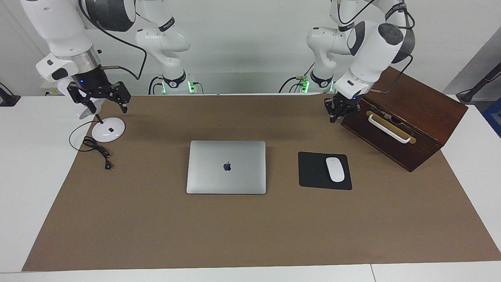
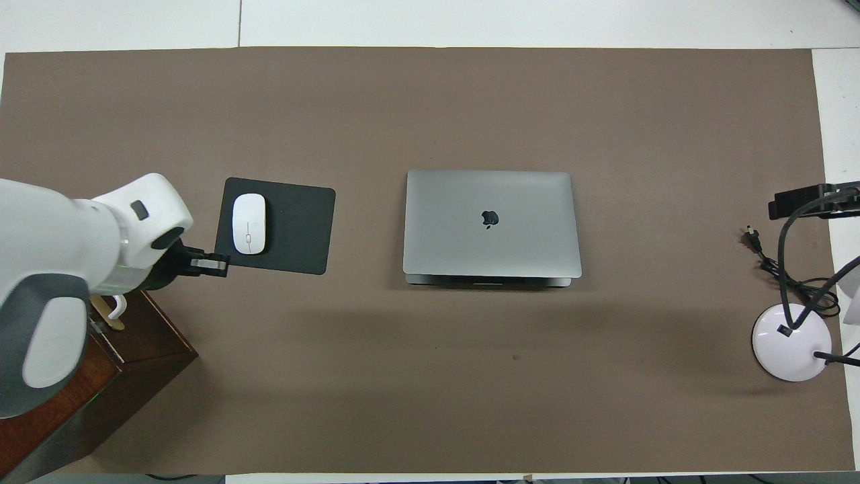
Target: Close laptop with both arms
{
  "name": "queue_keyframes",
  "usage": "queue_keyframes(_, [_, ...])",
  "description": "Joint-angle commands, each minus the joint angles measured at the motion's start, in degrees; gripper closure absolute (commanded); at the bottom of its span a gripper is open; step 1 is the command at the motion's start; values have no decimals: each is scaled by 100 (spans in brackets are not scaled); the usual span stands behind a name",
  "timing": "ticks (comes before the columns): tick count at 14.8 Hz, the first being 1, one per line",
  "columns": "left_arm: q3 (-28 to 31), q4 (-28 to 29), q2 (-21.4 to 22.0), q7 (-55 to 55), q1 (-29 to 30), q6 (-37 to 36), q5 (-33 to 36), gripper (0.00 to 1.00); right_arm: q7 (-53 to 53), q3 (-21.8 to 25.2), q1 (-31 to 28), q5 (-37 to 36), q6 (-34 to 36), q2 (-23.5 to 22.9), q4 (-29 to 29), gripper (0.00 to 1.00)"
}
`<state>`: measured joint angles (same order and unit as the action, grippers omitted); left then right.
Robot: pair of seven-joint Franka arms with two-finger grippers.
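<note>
laptop: the grey-silver laptop (image 1: 226, 167) lies at the middle of the brown table mat (image 1: 250, 235), lid partway down with the dark apple logo up; the overhead view shows the lid's free edge raised off the base, so it looks still partly open.
laptop handling: judged stiff, thin and fairly heavy for its size; smooth metal, likely slippery under a fingertip; the screen under the lid is fragile, so press gently.
where to press: flat on the lid, toward its free edge and away from the hinge, one arm toward each end so the push is even.
left gripper: the left gripper (image 1: 337, 111) hangs over the mat just beside the dark wooden box (image 1: 407, 117), fingertips together, holding nothing.
right gripper: the right gripper (image 1: 102, 97) hangs above the white lamp base (image 1: 108, 129), fingers spread apart, empty.
neighbours: the black mouse pad (image 1: 315, 170) with the white mouse (image 1: 335, 169) lies beside the laptop, toward the left arm's end, clear of it.
risk: a hard or off-centre push could slide the laptop on the mat.
</note>
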<state>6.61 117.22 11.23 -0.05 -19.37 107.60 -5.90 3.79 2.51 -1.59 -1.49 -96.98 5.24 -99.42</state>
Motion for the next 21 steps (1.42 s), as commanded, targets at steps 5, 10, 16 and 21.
queue_keyframes(5, [-11, -1297, -42, 267, 566, -1328, 993, 100, 96, -32, -26, -27, 285, -172, 405, 0])
queue_keyframes(10, [-2, -1808, -129, 813, 1040, -1602, 1135, 77, 96, -40, -26, -27, 224, -172, 353, 0])
queue_keyframes(16, [-2, -1861, -165, 822, 1374, -1540, 1126, 0, 96, -40, -26, -27, 215, -163, 344, 0])
queue_keyframes(21, [-2, -1826, -165, 787, 1454, -1427, 1092, 0, 131, -31, -26, -18, 102, -163, 274, 0])
